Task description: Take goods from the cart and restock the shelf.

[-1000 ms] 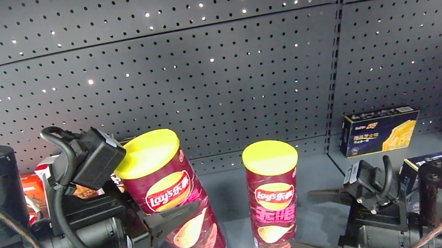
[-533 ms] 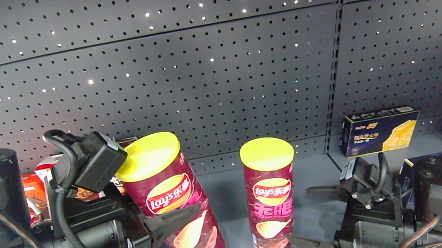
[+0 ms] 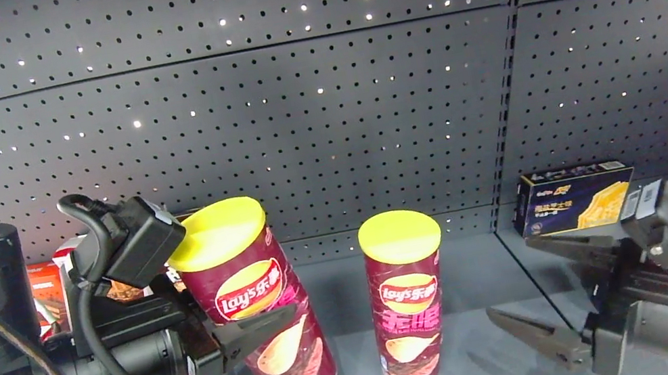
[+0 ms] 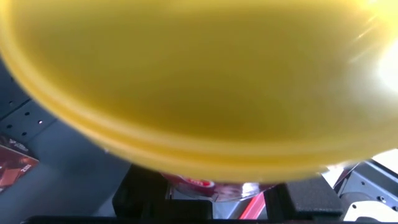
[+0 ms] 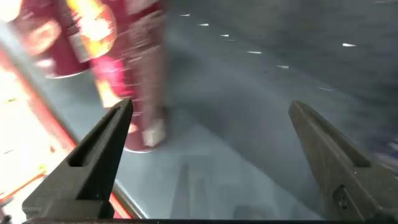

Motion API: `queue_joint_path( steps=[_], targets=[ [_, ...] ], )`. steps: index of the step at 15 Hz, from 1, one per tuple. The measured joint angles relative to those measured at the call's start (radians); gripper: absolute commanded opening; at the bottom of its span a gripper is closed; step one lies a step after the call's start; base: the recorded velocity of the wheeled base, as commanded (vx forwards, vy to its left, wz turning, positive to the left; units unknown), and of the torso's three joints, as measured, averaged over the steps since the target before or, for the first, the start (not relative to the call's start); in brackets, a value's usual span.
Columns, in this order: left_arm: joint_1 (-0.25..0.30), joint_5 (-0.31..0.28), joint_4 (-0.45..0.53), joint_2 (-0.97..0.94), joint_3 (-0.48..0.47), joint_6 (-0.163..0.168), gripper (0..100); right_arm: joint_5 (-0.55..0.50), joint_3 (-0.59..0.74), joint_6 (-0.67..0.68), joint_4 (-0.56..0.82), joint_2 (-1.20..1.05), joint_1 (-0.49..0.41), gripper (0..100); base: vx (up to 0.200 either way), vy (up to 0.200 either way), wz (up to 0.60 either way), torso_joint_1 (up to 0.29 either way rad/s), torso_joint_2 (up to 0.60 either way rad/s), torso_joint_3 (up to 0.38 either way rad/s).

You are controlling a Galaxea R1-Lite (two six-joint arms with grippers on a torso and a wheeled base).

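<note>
Chip can (image 3: 251, 284), tilted, clamped in left gripper (image 3: 260, 327), base seemingly touching the shelf (image 3: 473, 273) for placement beside standing can (image 3: 410, 305); right gripper (image 3: 509, 278) spread wide, empty

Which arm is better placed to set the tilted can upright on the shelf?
Left. The left gripper is shut on the tilted can above the shelf. The right gripper is open and empty, on the far side of the upright can.

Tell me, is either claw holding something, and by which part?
The left gripper clamps the tilted chip can around its middle. The right gripper is open, holding nothing.
</note>
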Motion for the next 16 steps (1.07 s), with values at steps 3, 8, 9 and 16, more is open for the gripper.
queue_joint_path(
  steps=[3, 8, 9, 16],
  targets=[
    [0.004, 0.003, 0.0, -0.002, 0.0, 0.001, 0, -0.293, -0.078, 0.011, 0.285, -0.22, -0.008, 100, 0.0, 0.0, 0.0, 0.0, 0.0, 0.0],
    [0.007, 0.005, -0.001, -0.013, -0.005, 0.002, 0, -0.401, 0.062, 0.042, 0.364, -0.527, -0.229, 100, 0.0, 0.0, 0.0, 0.0, 0.0, 0.0],
    [0.007, 0.004, -0.001, -0.018, -0.005, 0.002, 0, -0.403, 0.113, 0.044, 0.374, -0.598, -0.293, 100, 0.0, 0.0, 0.0, 0.0, 0.0, 0.0],
    [0.004, 0.004, -0.006, -0.034, -0.003, 0.003, 0, -0.393, 0.276, 0.04, 0.834, -1.167, -0.634, 100, 0.0, 0.0, 0.0, 0.0, 0.0, 0.0]
  ],
)
